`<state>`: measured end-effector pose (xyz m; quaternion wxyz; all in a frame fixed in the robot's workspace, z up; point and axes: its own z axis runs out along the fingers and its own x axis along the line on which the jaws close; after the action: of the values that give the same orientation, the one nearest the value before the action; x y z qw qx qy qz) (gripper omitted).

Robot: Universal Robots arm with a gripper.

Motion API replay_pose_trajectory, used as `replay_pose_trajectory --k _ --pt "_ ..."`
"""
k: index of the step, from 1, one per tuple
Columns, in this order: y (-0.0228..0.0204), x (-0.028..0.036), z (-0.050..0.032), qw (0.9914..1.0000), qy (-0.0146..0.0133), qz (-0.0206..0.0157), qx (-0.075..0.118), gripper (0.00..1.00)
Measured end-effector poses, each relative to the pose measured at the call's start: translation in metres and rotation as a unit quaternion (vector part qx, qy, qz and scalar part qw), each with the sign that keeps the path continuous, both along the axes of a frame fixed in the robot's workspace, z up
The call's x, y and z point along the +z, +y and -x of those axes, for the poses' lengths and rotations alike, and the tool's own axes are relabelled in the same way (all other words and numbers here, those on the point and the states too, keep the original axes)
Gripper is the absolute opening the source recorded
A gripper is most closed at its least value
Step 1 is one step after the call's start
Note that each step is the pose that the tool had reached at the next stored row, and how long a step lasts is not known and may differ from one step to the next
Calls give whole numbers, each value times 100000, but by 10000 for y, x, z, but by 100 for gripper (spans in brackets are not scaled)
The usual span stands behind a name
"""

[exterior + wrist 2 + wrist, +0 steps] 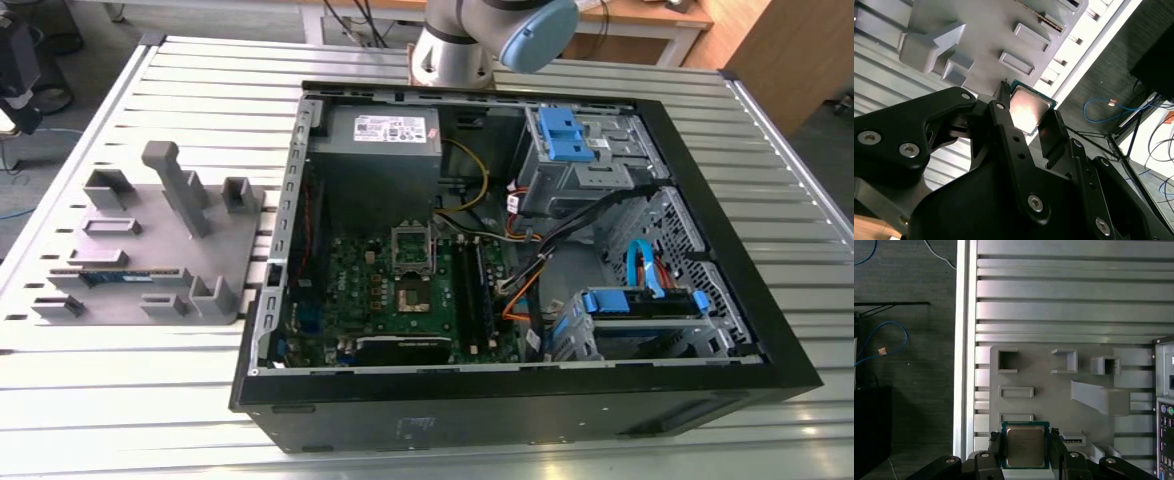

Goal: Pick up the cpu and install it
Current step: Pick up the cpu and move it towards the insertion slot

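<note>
Closest to the camera in the first wrist view, the black hand (1025, 447) is closed narrowly on the cpu (1025, 444), with one finger (995, 446) pressed against each of two opposite edges. The chip is a small flat square with a dull silver metal top and a thin green rim. It is lifted clear of the grey moulded tray (1054, 395) beneath it. It is probably very light and quite stiff. Its smooth lid looks slippery and its hidden underside is likely delicate, so gripping the rim edges, as here, seems the safest hold. The second wrist view looks along the hand's linkage from a low slant. It shows the cpu (1026, 107) seated between the jaws, its lid catching the light. Beyond the chip, the first wrist view looks straight down on the tray's empty rectangular pockets, the slatted metal counter (1064, 290) and, past its edge, dark floor with a blue cable (884, 340). The exterior view adds what neither wrist view gives. It shows the open computer case (534, 390) lying on the counter just beside the tray (134, 255), on the exterior view's right. Inside is a green motherboard (487, 320) with a square socket (410, 285) that appears uncovered. The arm (461, 45) rises at the far edge.
</note>
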<state>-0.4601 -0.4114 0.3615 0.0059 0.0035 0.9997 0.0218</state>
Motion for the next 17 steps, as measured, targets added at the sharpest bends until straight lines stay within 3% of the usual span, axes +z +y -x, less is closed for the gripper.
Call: replay_pose_trajectory --k 17 --pt "0 1 -106 100000 4 -223 3 47"
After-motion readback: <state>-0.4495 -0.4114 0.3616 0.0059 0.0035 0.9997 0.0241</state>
